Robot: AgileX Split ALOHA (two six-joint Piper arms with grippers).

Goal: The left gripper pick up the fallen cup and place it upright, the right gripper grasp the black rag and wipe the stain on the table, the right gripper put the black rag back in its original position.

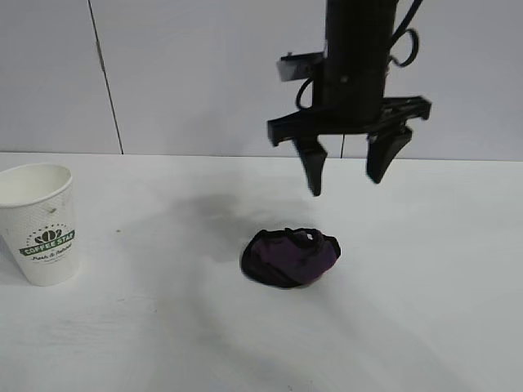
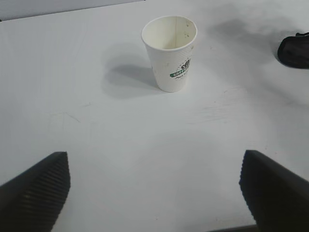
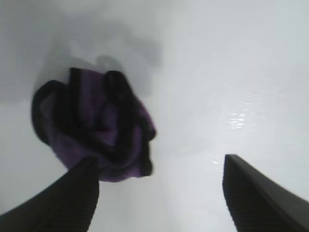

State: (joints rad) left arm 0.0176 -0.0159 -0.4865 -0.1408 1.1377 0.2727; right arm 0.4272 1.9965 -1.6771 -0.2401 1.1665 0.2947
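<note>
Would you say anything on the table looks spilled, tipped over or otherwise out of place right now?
Nothing stands out: the cup stands upright, the purple and black rag lies bunched on the table, and no stain shows.

The right gripper (image 1: 350,167) hung from a near-vertical black arm, pointing steeply downward, its two tapered fingers (image 1: 313,167) spread apart and empty. The left gripper (image 2: 154,193) pointed forward and downward, fingers (image 2: 38,188) set wide apart, holding nothing.
</note>
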